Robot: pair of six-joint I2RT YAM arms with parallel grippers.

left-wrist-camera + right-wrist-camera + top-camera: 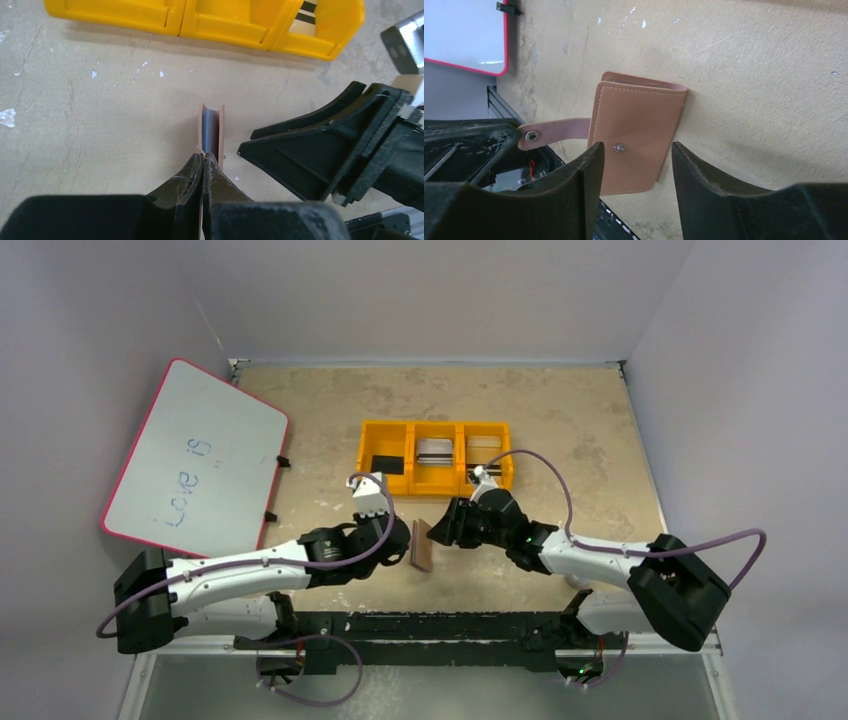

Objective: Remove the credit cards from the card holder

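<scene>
The card holder point(639, 110) is pinched by the left tool point(203, 158); the right tool point(636, 150) is held open beside it.

Pale grey walls point(450, 290), mottled beige tabletop point(560, 420), red-edged whiteboard point(200, 460) propped at left, soft even light

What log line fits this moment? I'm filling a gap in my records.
left gripper shut on card holder | right gripper open, facing it | snap tab undone
</scene>
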